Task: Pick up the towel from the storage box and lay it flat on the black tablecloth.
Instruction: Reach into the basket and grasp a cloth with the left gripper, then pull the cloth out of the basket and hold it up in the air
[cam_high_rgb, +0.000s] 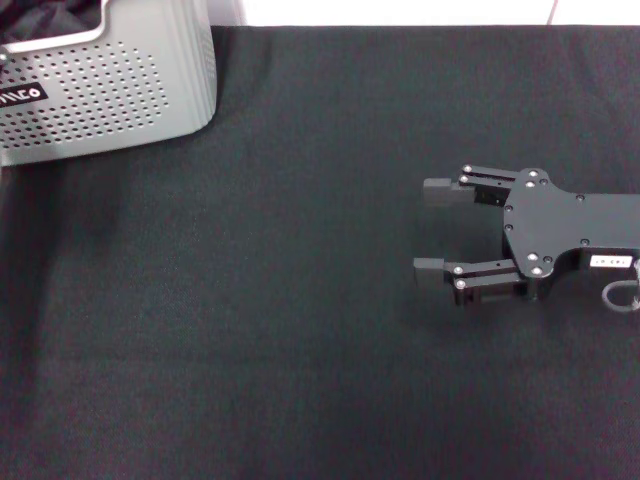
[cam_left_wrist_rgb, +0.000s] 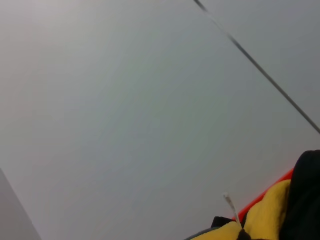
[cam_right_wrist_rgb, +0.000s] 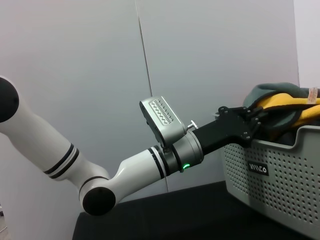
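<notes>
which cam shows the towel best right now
The right wrist view: the towel bulges grey-green and yellow above the storage box rim, with the left gripper reaching into it. The left wrist view catches only a yellow corner. The head view shows just dark folds inside the box.

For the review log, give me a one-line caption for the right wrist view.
Left gripper reaches into the storage box at the towel above the black tablecloth.

Storage box (cam_high_rgb: 110, 90): light grey, dot-perforated, black label; towel (cam_right_wrist_rgb: 280, 100): grey-green and yellow-orange; tablecloth (cam_high_rgb: 300, 300): plain matte black.
</notes>
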